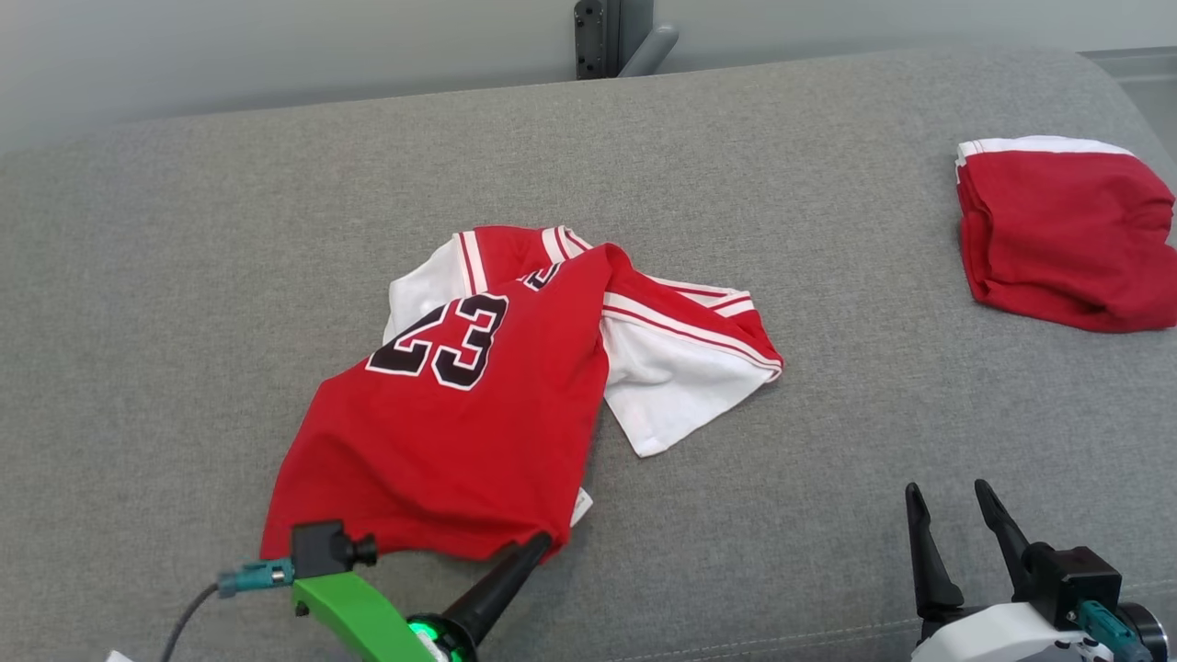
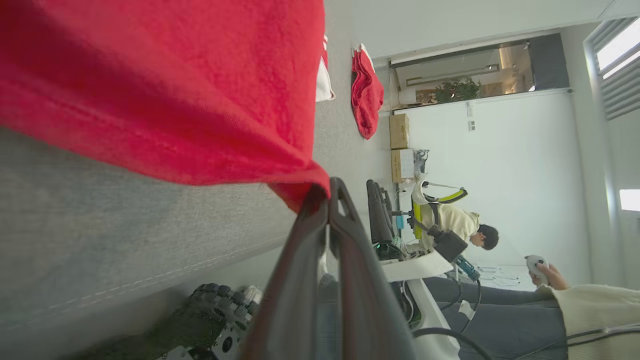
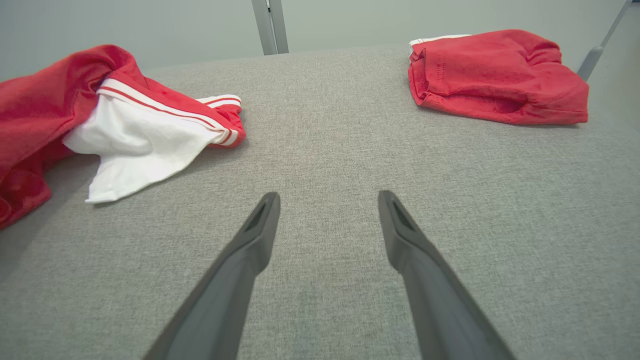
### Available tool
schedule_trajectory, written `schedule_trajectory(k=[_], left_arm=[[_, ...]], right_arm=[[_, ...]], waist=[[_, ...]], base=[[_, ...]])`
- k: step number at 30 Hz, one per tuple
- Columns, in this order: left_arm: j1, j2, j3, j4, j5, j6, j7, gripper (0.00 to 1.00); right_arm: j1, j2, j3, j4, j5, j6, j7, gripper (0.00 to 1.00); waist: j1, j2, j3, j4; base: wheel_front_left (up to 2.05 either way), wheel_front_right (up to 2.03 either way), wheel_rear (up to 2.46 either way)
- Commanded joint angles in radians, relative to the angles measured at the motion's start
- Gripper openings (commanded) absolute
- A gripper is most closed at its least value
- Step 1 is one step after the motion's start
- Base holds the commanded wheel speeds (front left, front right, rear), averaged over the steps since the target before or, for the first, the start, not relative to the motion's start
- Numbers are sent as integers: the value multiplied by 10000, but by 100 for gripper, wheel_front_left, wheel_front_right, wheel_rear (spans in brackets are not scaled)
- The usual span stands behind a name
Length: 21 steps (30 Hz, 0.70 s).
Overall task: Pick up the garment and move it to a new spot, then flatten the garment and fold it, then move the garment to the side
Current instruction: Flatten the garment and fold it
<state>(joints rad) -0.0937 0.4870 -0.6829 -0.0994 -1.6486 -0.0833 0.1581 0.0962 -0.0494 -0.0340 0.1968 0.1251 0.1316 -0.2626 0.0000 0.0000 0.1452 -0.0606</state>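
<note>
A red jersey lies crumpled in the middle of the grey fabric-covered bench. Its back faces up with a black "23" outlined in white, and its white inner side and red-and-white striped trim spill out to the right and far side. The left hand reaches in from the near left, its two dark fingers pressed together and clamped on the near right corner of the jersey's hem, just beside a small white tag. In the left wrist view, the red cloth bunches to a point where the closed fingertips pinch it, with grey upholstery and a stitched seam below. The right hand sits at the near right, well apart from the jersey, with its fingers spread apart and nothing between them. The right wrist view shows these fingers over bare grey fabric, with the jersey's white flap off to the left. A second folded red garment with a white edge rests at the far right of the bench, well apart from the jersey. A dark post stands at the far edge. In the room beyond, the left wrist view shows a seated person and another person's hand holding a pale controller.
</note>
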Motion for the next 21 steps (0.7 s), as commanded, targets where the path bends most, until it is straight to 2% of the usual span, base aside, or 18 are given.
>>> schedule_trajectory(k=[1,6,8,12,17,18,19,20,21], left_arm=[[45,-449,-40,475,-155,-163,-173,0],[-555,-1399,510,2095,737,-256,-1877,0],[-672,-1637,754,2631,725,-255,-2324,0],[-995,-1540,1111,3462,864,-309,-2656,0],[-1186,-1434,1459,4420,1064,54,-3160,0],[-1220,-1501,1519,4619,1062,133,-3285,8],[-1237,-1578,1570,4777,1028,196,-3365,45],[-1244,-1626,1588,4890,1035,216,-3433,100],[-1226,-1640,1603,4961,1102,226,-3494,100]], right_arm=[[-85,-22,-31,3,-65,-20,-30,100],[-98,-22,-7,-21,-125,-20,-30,100],[-98,-21,55,-24,-105,-20,-30,100],[-137,-24,92,-18,-46,-20,-29,100],[-176,-22,78,10,25,-20,-30,100],[-189,-22,69,19,48,-20,-30,100],[-194,-22,69,25,68,-20,-30,100],[-193,-22,80,33,72,-20,-30,100],[-196,-22,102,40,94,-20,-30,100]], waist=[[0,0,10,37],[0,0,28,85],[0,0,56,78],[0,0,139,50],[0,0,188,15],[0,0,197,10],[0,0,203,4],[0,0,203,-2],[0,0,206,-16]], base=[[0,0,0],[0,0,0],[0,0,0],[0,0,0],[0,0,0],[0,0,0],[0,0,0],[0,0,0],[0,0,0]])
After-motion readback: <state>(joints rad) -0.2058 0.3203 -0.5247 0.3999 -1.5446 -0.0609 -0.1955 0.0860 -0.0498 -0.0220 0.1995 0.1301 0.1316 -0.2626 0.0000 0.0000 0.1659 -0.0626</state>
